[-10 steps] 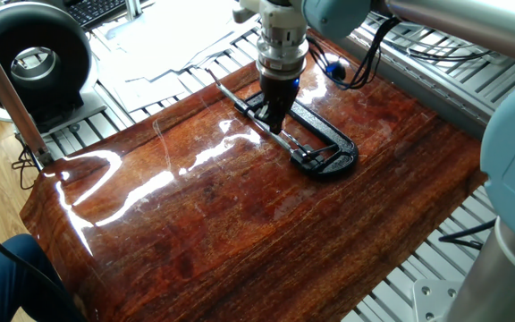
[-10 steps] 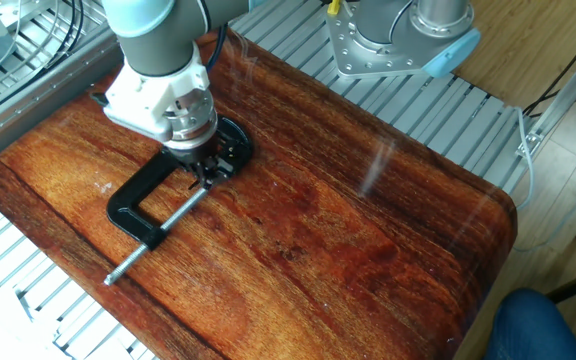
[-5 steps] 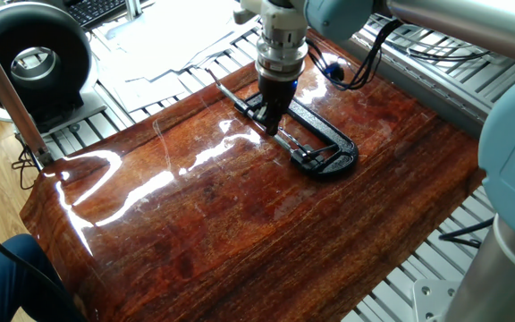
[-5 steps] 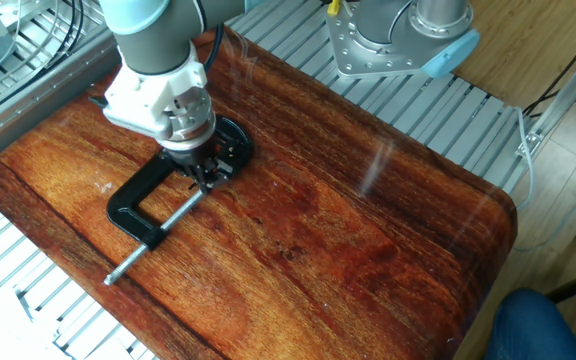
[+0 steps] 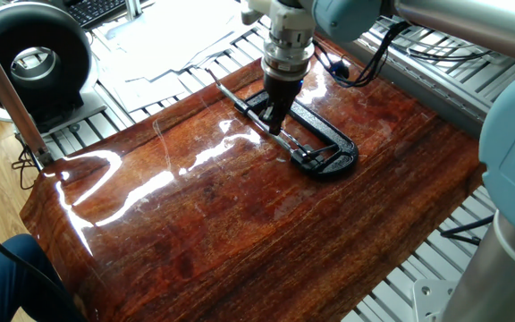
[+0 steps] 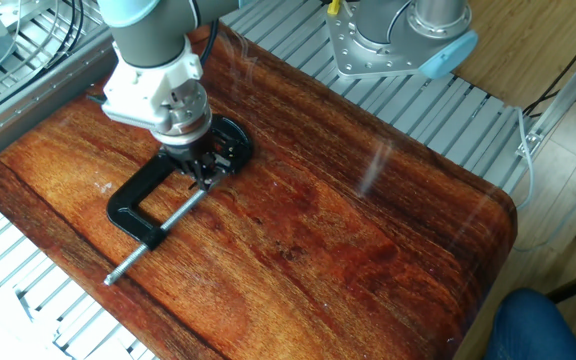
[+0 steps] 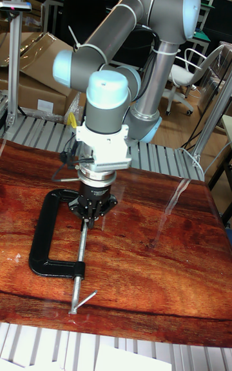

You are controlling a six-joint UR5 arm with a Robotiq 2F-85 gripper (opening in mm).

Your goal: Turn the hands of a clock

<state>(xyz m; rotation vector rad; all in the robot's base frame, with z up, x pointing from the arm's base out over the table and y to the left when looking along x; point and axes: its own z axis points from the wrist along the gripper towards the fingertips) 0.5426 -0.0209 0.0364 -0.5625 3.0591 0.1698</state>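
Note:
A black C-clamp (image 5: 329, 148) (image 6: 133, 205) (image 7: 40, 242) lies flat on the glossy wooden table (image 5: 240, 233), its long screw (image 7: 80, 261) pointing toward the table edge. My gripper (image 5: 274, 123) (image 6: 204, 177) (image 7: 89, 215) points straight down into the clamp's jaw. Its dark fingers are drawn close together there, at the screw's end in the jaw.
Slotted aluminium rails (image 6: 418, 110) surround the tabletop. A round black device (image 5: 34, 58) and papers (image 5: 177, 36) lie beyond the far edge. The arm's base (image 6: 398, 35) stands at one side, and a blue-clad knee (image 6: 548, 325) shows at a corner.
The wrist and gripper have turned slightly about the vertical axis while staying over the clamp's jaw. The clamp has not shifted.

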